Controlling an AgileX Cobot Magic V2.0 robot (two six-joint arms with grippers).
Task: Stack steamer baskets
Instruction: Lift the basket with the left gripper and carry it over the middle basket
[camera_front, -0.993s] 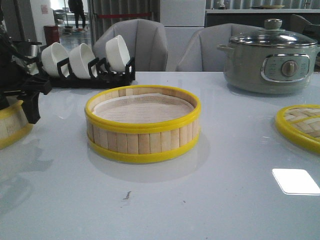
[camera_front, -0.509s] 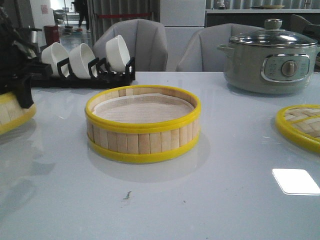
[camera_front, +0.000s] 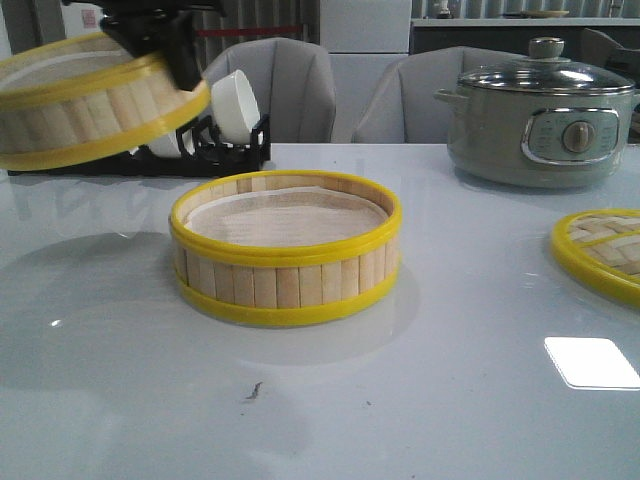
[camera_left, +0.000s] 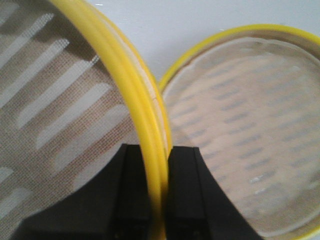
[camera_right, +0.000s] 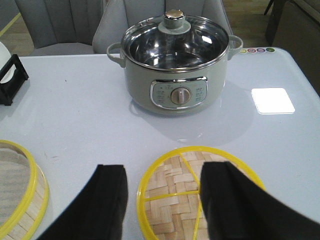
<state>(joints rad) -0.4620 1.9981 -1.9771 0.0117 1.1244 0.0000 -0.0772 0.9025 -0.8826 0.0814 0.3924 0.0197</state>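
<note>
Lifted steamer basket (camera_front: 90, 105): rim clamped between left fingers (camera_left: 185, 200).

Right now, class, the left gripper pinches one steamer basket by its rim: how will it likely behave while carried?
The lifted basket hangs tilted from the left gripper, so it may swing or slip. Its slatted ring looks stiff and fairly light.
</note>
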